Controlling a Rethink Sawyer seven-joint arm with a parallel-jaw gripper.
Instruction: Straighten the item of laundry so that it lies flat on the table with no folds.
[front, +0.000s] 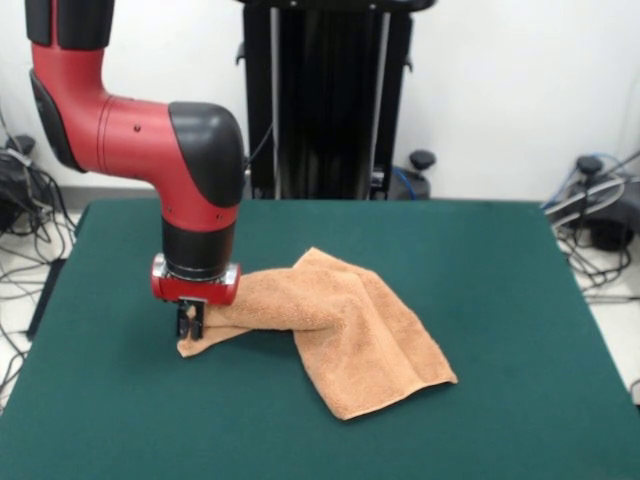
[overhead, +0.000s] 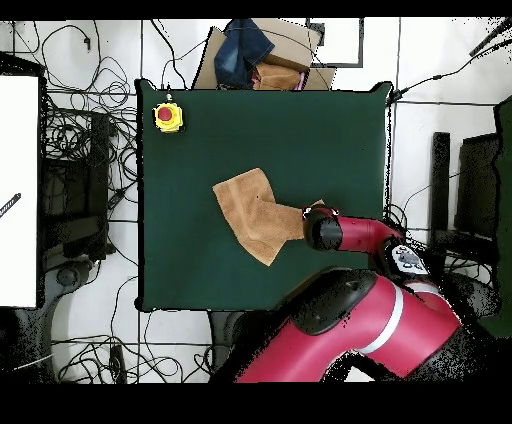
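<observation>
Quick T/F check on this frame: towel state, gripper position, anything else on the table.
1. The towel lies flat with no folds. False: it is bunched and folded over itself.
2. The gripper is down at one corner of the towel, close to the table. True.
3. The gripper is at the towel's middle. False: it is at an end corner; the rest of the towel trails away from it.
4. A yellow box with a red button sits near a table corner, apart from the towel. True.
5. The towel hangs over the table edge. False: it lies wholly on the green top, well inside the edges.
</observation>
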